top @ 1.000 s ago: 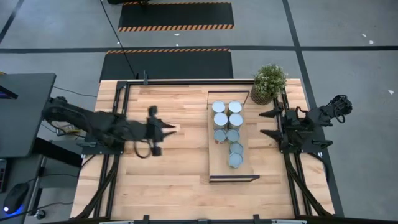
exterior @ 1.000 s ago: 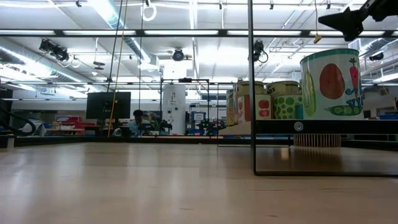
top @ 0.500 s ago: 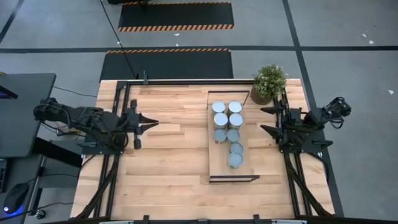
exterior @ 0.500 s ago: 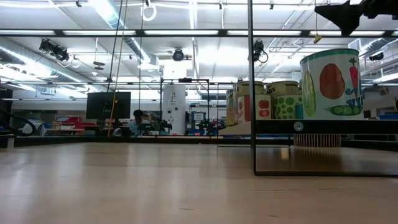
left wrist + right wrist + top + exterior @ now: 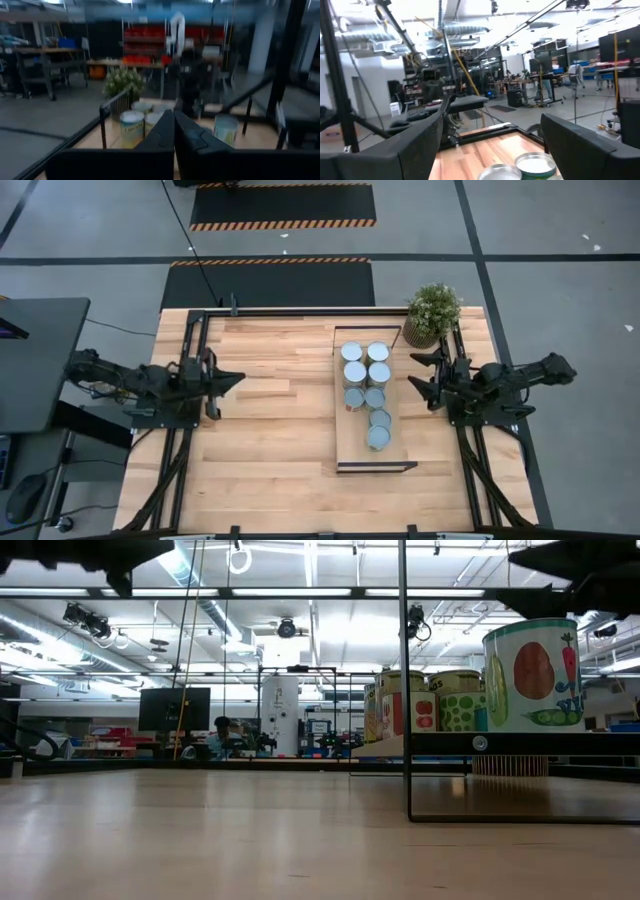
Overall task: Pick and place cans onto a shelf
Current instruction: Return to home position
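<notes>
Left and middle of the surface (image 5: 270, 470) lie bare between the left hand (image 5: 228, 379) at the left edge and the shelf (image 5: 352, 450). Cans (image 5: 353, 373) crowd the shelf's far part; its near end is bare. A plant (image 5: 432, 310) stands at the far right.

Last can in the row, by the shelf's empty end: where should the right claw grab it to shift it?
Come from above with the right claw, pinching the last can across the shelf's width: it stands upright, those flanks look free, a neighbour can crowds it along the row.
</notes>
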### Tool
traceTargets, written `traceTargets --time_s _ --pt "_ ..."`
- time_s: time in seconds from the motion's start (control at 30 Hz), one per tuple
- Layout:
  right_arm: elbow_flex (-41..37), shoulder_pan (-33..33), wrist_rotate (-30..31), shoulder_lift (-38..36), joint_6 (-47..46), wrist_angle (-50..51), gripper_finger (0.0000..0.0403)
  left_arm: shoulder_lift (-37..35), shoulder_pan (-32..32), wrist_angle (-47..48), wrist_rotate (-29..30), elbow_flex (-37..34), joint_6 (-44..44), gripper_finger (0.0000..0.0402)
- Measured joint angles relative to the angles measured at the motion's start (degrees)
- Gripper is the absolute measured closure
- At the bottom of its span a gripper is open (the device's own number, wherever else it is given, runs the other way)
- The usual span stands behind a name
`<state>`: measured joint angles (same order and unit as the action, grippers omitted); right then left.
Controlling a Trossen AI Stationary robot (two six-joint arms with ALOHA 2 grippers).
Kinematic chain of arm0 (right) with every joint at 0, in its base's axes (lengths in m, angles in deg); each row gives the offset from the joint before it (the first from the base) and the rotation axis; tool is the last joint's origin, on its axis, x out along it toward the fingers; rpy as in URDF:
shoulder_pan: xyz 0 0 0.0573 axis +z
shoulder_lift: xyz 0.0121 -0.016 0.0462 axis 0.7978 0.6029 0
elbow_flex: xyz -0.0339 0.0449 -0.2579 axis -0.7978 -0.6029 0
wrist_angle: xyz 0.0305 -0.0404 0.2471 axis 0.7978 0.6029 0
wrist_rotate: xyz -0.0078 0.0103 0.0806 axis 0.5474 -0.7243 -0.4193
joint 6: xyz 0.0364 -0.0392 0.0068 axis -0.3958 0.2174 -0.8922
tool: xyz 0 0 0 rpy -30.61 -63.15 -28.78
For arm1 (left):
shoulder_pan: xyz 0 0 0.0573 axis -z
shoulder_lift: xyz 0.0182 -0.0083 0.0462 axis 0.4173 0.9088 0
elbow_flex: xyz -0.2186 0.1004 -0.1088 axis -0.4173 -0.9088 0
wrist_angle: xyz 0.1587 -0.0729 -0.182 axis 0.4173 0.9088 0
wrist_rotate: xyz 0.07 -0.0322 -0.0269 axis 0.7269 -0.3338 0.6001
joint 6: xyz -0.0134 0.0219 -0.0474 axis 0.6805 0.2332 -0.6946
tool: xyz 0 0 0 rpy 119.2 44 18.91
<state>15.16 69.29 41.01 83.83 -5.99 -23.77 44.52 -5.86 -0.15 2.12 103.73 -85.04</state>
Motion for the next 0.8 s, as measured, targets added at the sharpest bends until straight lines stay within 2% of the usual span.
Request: traceTargets --time_s 0.2,0.37,0.47,0.6,0.7,0.8 --pt "-1.8 -9.0 -4.7 -0.3 -3.1 -1.1 0.0073 -9.2 0.0 -14.4 1.0 -11.3 0.3 0.0400" --pt "-1.8 -15.3 -9.2 -0.7 -3.3 -1.6 0.0088 -16.5 0.0 -15.0 1.1 -15.2 1.5 0.0400" --pt "-1.8 -19.6 -10.0 -1.2 -3.9 -1.5 0.0096 -20.2 0.0 -11.9 0.0 -15.4 2.2 0.0401" --pt "-1.8 -26.2 -13.9 -1.9 -7.7 -1.6 0.0107 -19.9 -0.1 -12.1 -3.3 -15.2 3.0 0.0401" --pt "-1.8 -29.7 -12.5 -1.9 -10.6 -1.6 0.0115 -20.0 -0.7 -11.2 -5.3 -15.2 3.5 0.0401" --pt "-1.8 -31.4 -4.7 -1.8 -14.7 -1.5 0.0118 -20.0 -1.6 -11.8 -9.0 -15.2 4.2 0.0401"
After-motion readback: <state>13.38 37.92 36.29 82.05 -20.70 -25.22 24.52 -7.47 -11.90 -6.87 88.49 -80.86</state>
